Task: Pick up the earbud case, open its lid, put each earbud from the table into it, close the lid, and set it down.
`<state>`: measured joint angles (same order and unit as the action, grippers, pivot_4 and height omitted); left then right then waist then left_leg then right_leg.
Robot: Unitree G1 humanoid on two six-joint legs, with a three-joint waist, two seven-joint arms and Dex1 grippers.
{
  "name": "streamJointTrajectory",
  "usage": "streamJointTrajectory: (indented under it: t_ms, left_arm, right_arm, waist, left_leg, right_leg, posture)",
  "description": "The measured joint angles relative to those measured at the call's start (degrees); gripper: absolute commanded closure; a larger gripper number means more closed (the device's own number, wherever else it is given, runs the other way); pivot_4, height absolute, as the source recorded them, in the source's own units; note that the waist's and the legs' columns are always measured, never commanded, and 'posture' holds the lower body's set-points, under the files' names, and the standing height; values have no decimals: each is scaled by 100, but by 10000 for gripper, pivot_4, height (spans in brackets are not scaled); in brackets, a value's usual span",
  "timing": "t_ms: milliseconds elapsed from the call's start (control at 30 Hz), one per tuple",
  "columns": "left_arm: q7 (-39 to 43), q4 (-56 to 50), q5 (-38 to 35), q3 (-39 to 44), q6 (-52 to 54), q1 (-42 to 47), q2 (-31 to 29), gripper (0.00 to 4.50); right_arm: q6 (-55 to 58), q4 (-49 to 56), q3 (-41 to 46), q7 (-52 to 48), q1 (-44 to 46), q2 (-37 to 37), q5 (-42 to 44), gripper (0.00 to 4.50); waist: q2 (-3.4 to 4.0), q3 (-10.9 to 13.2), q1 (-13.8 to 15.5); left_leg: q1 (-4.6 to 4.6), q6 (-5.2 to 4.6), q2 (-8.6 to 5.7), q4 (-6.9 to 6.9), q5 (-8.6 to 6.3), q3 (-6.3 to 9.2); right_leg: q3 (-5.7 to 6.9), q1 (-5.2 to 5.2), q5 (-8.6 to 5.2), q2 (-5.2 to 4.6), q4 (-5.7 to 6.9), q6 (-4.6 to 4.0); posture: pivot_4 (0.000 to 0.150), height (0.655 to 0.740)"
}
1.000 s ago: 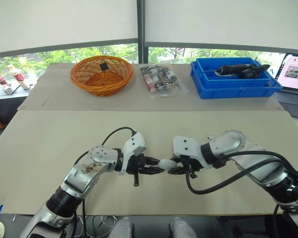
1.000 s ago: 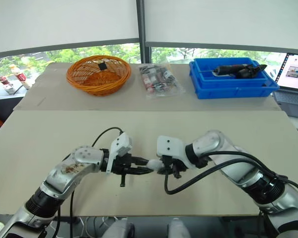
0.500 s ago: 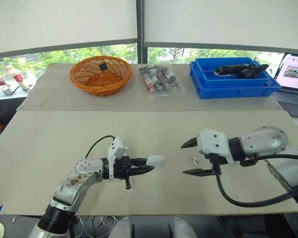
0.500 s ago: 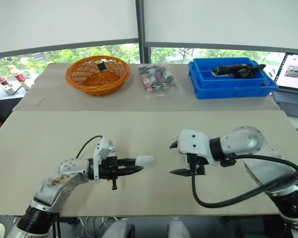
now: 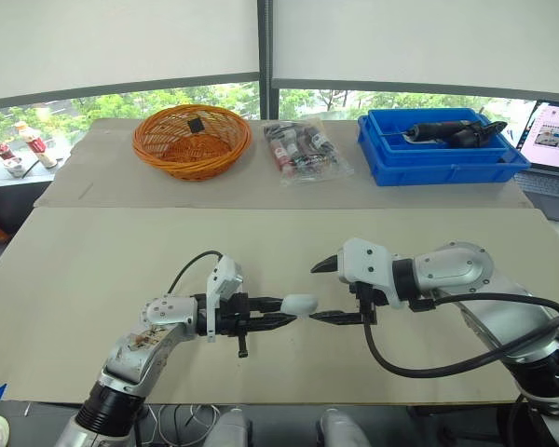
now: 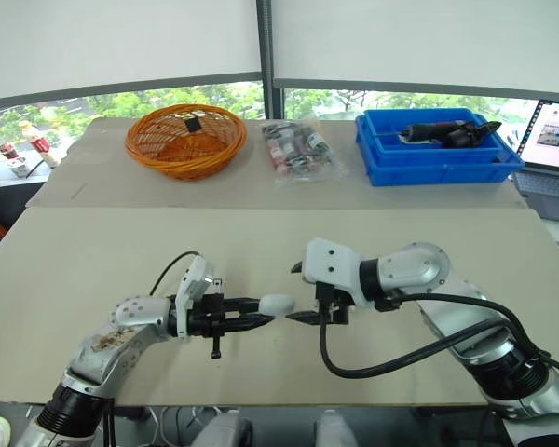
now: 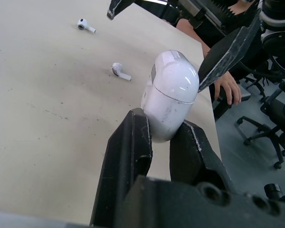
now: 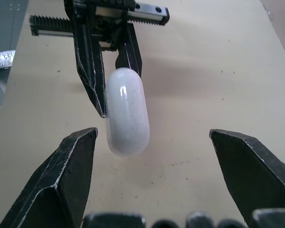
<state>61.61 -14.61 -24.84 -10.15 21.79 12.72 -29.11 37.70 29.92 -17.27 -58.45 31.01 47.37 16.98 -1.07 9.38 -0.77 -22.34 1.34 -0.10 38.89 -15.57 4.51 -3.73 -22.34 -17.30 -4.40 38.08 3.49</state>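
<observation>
Silver left arm (image 5: 156,333) and right arm (image 5: 466,272), white wrist housings (image 5: 363,261), looping black cables (image 5: 401,361), black two-fingered left pincer (image 5: 284,314) and right pincer (image 5: 312,292).

I record the right gripper (image 5: 314,292), spread wide, now close beside the earbud case (image 5: 300,304); a moment ago it stood well apart.
</observation>
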Motion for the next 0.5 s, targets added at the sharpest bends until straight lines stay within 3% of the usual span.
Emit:
streamJointTrajectory:
  t_ms: [500]
  left_arm:
    - [50, 65, 118, -116, -202, -34, -86, 39927]
  right_arm:
    - [664, -51, 283, 126, 335, -297, 427, 3018]
  waist:
    - [0, 0, 3]
  left_leg:
    - [0, 0, 0, 0, 0, 2]
  right_leg:
    - [0, 0, 0, 0, 1, 0]
  posture:
    - [1500, 7400]
